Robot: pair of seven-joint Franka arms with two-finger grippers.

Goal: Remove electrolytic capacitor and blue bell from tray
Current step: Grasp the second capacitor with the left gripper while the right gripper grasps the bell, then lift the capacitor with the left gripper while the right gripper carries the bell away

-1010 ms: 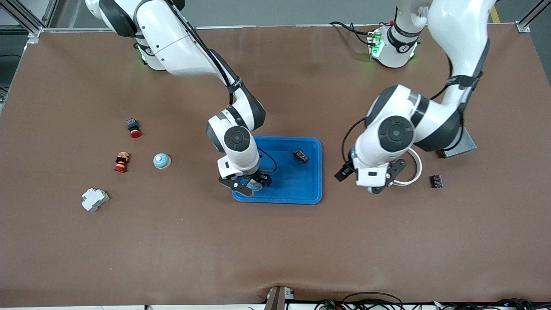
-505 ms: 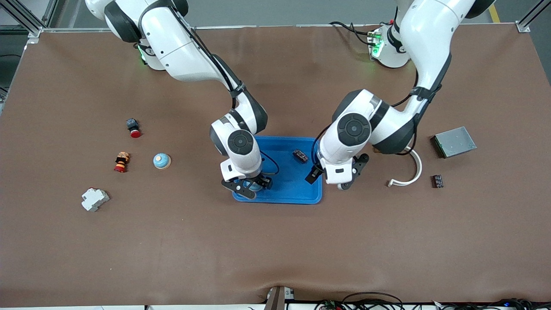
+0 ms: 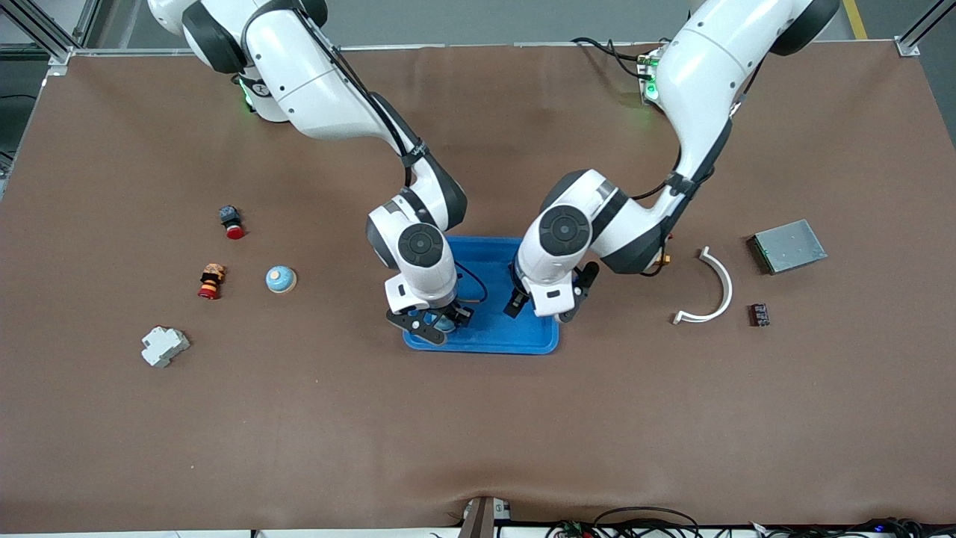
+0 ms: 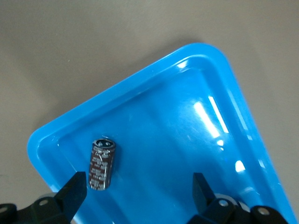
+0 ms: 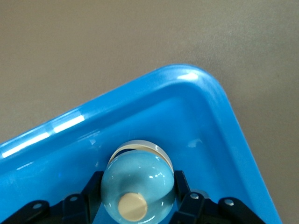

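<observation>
While the right gripper [image 3: 429, 323] clamps the blue bell [image 5: 138, 185] just inside the blue tray [image 3: 515, 340], the capacitor [image 4: 101, 163] lies flat in the tray below the left gripper's [image 3: 544, 302] wide-open fingers [image 4: 74, 190]. Both arms bend steeply down over the tray. A second ago the left gripper hovered outside the tray.

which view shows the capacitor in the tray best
The left wrist view: the capacitor lies in plain sight on the blue tray, below the open left gripper. In the front view the left arm hides it. The right wrist view does not show it.
</observation>
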